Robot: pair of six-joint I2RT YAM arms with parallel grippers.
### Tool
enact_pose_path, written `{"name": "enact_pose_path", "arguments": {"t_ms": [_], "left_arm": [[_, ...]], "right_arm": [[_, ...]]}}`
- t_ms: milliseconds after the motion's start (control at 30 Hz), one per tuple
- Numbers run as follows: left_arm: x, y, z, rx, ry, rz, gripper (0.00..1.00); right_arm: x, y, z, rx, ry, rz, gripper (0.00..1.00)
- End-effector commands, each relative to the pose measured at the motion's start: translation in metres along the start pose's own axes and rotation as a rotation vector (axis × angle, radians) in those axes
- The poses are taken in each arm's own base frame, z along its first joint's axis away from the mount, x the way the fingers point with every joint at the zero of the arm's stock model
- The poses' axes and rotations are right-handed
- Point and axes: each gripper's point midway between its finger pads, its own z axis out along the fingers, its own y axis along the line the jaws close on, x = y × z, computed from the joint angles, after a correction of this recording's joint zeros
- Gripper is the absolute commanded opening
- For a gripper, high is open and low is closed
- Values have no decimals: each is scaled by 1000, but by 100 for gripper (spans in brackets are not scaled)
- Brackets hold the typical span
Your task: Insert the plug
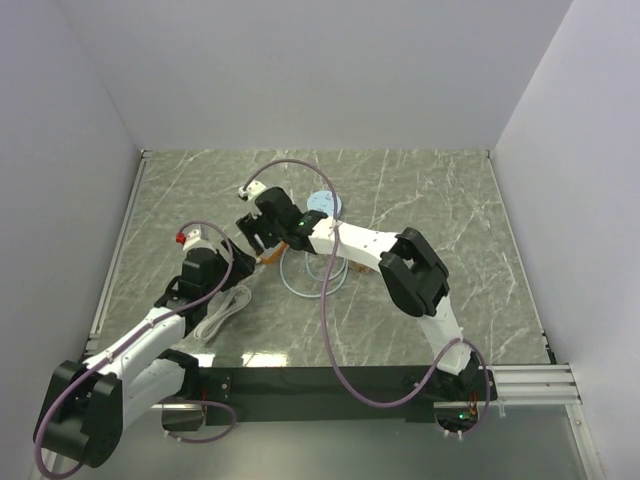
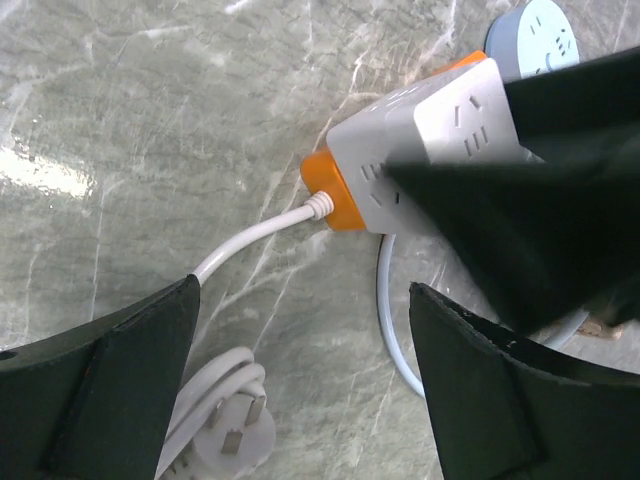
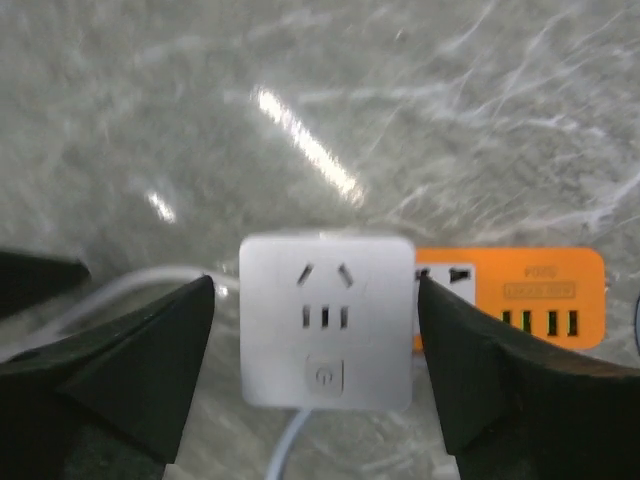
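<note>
Flanking the power strip [image 3: 327,320], right gripper [image 3: 315,287] spreads wide; left gripper [image 2: 302,290] gapes empty.

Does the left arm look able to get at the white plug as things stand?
Probably yes: the white plug lies uncovered on the table, between the open left end effector's fingers.

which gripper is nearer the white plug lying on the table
Left. The left gripper hangs over the white plug, which shows between its fingers; the right gripper is farther off, straddling the white socket block.
</note>
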Motion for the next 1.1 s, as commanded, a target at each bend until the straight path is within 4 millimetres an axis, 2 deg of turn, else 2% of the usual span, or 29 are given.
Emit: {"name": "enact_pose_path", "arguments": {"t_ms": [0, 133, 233, 400, 467, 533, 600, 633, 667, 700, 733, 767, 800, 833, 867, 900, 933, 967, 1000, 1033, 1067], "left_arm": [[-16, -12, -4, 44, -45, 41, 92], [-24, -17, -7, 53, -69, 59, 94], [-35, -22, -13, 68, -115, 67, 99], [-59, -28, -24, 65, -208, 91, 99], [-63, -30, -26, 64, -229, 107, 99], [-67, -39, -28, 91, -260, 118, 99], [-67, -61, -32, 154, -285, 145, 99], [-69, -67, -32, 154, -306, 157, 99], [-57, -79, -31, 177, -281, 206, 100], [-60, -94, -32, 199, -290, 219, 99], [-60, -106, -32, 220, -300, 230, 99], [-46, -116, -26, 228, -267, 276, 99], [-50, -133, -28, 256, -280, 285, 99], [-48, -147, -28, 286, -288, 292, 100], [-30, -161, -25, 311, -260, 338, 99], [-29, -180, -27, 348, -266, 350, 99], [-23, -191, -26, 368, -262, 370, 99], [-1, -205, -20, 392, -235, 420, 99], [-1, -225, -20, 424, -241, 426, 99], [7, -236, -17, 444, -227, 447, 99], [32, -241, -1, 445, -184, 502, 99]], "right_arm": [[39, 32, -19, -105, 149, 19, 93], [5, 19, -32, -49, 56, 29, 96], [-22, 7, -50, -30, -32, 58, 96], [-61, -19, -91, -24, -196, 119, 98], [-69, -27, -109, -22, -237, 145, 98], [-80, -44, -126, -1, -284, 174, 98], [-76, -57, -134, 17, -296, 202, 98], [-75, -73, -139, 45, -308, 223, 98], [-72, -80, -148, 59, -319, 238, 99], [-74, -90, -154, 80, -342, 263, 99], [-77, -109, -170, 115, -373, 293, 99], [-64, -119, -173, 140, -359, 316, 99], [-72, -129, -184, 156, -417, 349, 99], [-70, -138, -192, 175, -438, 369, 99], [-64, -154, -210, 223, -469, 394, 99], [-64, -161, -220, 250, -501, 413, 99], [-67, -170, -239, 299, -544, 424, 99], [-56, -178, -244, 332, -541, 435, 99], [-53, -182, -251, 351, -550, 444, 99], [-57, -183, -266, 357, -585, 448, 100], [-48, -184, -269, 368, -584, 460, 100]]}}
